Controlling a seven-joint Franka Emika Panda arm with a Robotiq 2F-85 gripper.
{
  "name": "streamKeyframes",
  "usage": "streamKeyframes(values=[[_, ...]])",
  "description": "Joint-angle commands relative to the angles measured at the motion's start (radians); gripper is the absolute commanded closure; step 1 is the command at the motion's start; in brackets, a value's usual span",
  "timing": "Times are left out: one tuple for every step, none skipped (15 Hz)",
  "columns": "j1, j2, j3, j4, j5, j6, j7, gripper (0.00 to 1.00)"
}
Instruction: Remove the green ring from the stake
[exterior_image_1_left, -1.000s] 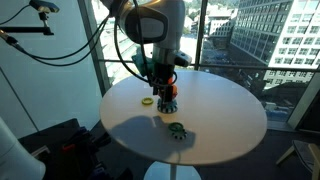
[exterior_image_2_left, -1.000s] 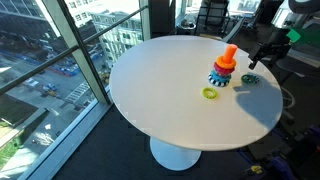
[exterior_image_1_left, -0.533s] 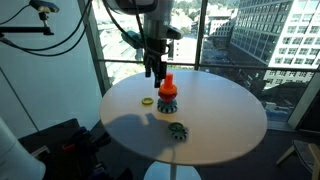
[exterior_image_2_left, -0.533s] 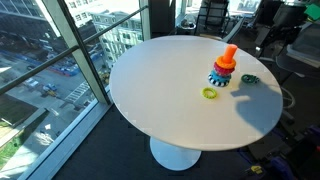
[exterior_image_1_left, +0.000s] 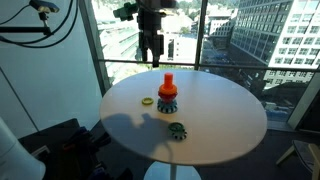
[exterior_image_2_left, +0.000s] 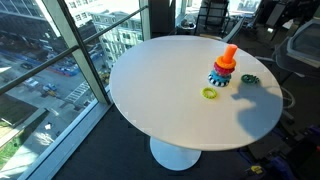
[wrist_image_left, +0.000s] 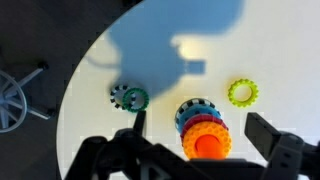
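The green ring (exterior_image_1_left: 177, 130) lies flat on the white round table (exterior_image_1_left: 230, 120), apart from the stake; it also shows in the other exterior view (exterior_image_2_left: 249, 78) and in the wrist view (wrist_image_left: 129, 97). The stake (exterior_image_1_left: 167, 88) is an orange peg standing upright with red, blue and dark rings around its base, seen in both exterior views (exterior_image_2_left: 227, 62) and from above in the wrist view (wrist_image_left: 207, 140). My gripper (exterior_image_1_left: 151, 48) hangs open and empty well above the stake. In the wrist view its fingers (wrist_image_left: 197, 118) straddle the stake from high up.
A flat yellow ring lies on the table beside the stake (exterior_image_1_left: 147, 101) (exterior_image_2_left: 209, 93) (wrist_image_left: 242, 92). Tall windows stand right behind the table (exterior_image_1_left: 240, 40). Office chairs and a chair base (wrist_image_left: 12, 100) stand around it.
My gripper has risen straight up from beside the stake to well above it, still empty. The green ring has stayed on the table.
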Motion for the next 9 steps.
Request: streamKeyframes(values=[[0.002,-0.028,0.014,0.043,-0.032,-0.068,0.043,0.0],[0.002,-0.029,0.016,0.047,-0.032,-0.075,0.043,0.0],[0.002,-0.028,0.016,0.051,-0.031,-0.081,0.039,0.0],[0.002,-0.02,0.015,0.052,-0.027,-0.083,0.031,0.0],[0.004,-0.027,0.01,0.028,-0.011,-0.05,0.017,0.0],[0.004,-0.027,0.01,0.028,-0.011,-0.054,0.017,0.0],[0.004,-0.027,0.01,0.028,-0.011,-0.055,0.017,0.0],[0.004,-0.026,0.01,0.028,-0.011,-0.056,0.017,0.0],[0.004,-0.026,0.01,0.028,-0.011,-0.056,0.017,0.0]])
